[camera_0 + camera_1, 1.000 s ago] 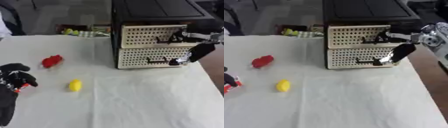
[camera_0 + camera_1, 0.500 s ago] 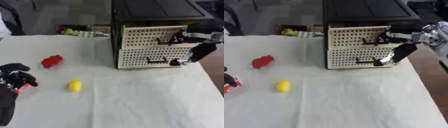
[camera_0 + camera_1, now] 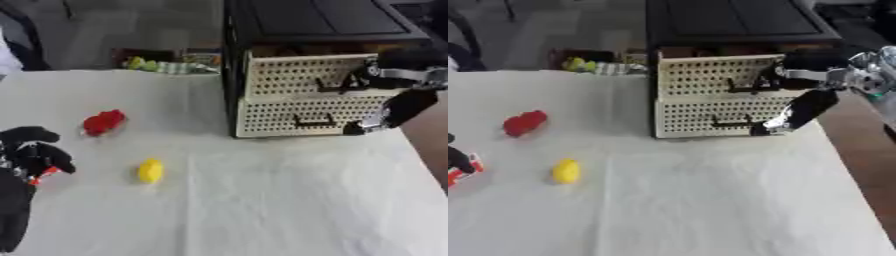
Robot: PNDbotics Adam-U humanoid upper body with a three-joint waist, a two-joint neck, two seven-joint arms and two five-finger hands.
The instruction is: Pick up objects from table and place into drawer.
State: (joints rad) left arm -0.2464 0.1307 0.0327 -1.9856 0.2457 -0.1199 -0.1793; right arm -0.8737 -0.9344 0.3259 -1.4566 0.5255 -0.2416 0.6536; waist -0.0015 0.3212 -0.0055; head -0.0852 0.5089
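While your right robot hand [image 3: 398, 107] is parked up against the front of the drawer unit [image 3: 306, 95] in the left eye view, it's sitting at the unit's right edge, with one finger reaching toward the handle of the upper drawer [image 3: 306, 75] and the rest of the hand hanging down beside the lower drawer [image 3: 302, 114]. I honestly can't tell whether the fingers are curled on that handle or just next to it, it's too murky there. The upper drawer front looks pulled out a little from the black frame. Out on the white-covered desk [image 3: 262, 200] you've got a red object [image 3: 103, 122] on the left side and a yellow object [image 3: 150, 171] nearer to you, well apart from each other and both well away from the drawers. Your left robot hand [image 3: 31, 152] is down at the lower left edge, fingers curled in, with a bit of red showing at it, though I can't make out whether it's actually holding anything. There's some yellow-green stuff [image 3: 162, 65] beyond the far edge of the desk.

In the right eye view it's pretty much the same layout shifted over: the right hand is at the drawer fronts again, the red and yellow things lie on the cloth, and only a sliver of the left hand shows at the left edge next to a small red and white thing [image 3: 464, 170].
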